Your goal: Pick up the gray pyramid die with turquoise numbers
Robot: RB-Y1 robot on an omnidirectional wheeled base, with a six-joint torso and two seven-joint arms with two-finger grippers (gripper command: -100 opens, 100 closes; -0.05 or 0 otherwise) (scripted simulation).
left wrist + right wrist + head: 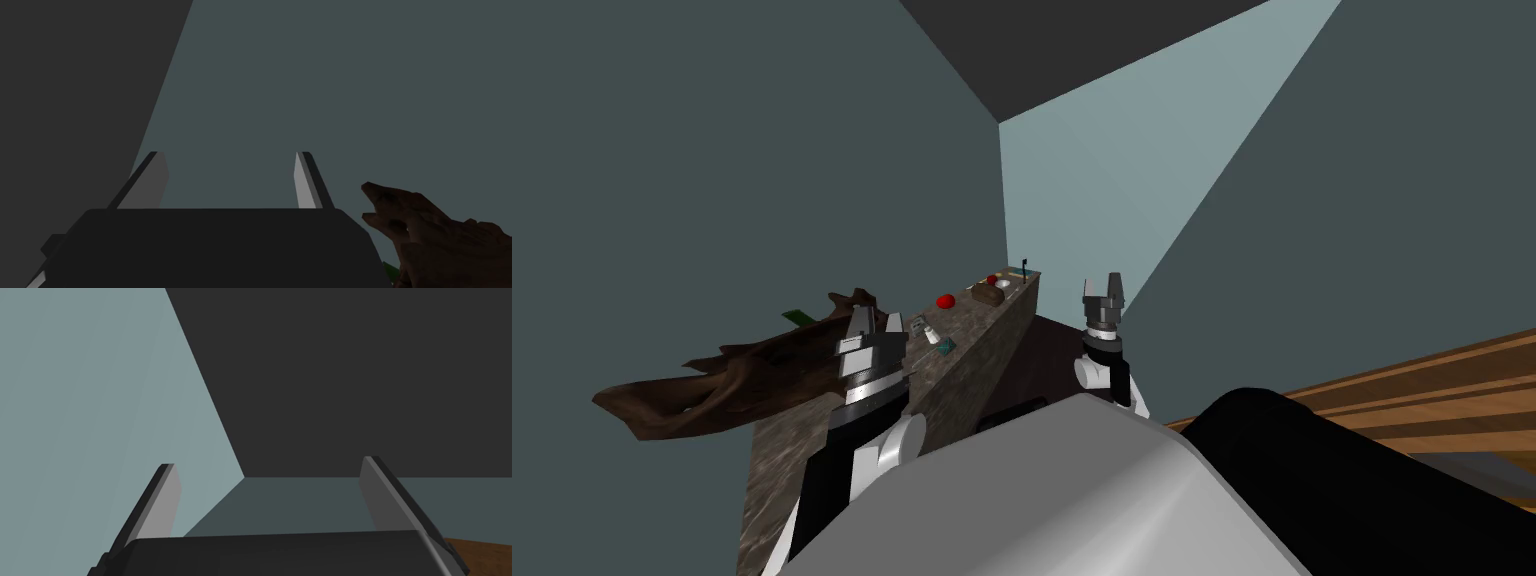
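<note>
A small grey pyramid die with turquoise marks lies on a long mottled stone counter in the head view. My left gripper hovers above the counter, a short way to the left of the die, its fingers open and empty. In the left wrist view that gripper points at a grey-green wall. My right gripper is raised off the counter's right side, open and empty; the right wrist view has its fingers spread wide.
A dark brown driftwood-like piece sprawls over the counter to my left, also beside the left hand. Farther along lie a small white bottle, a red ball, a brown loaf-like lump and other small items. Wooden furniture stands right.
</note>
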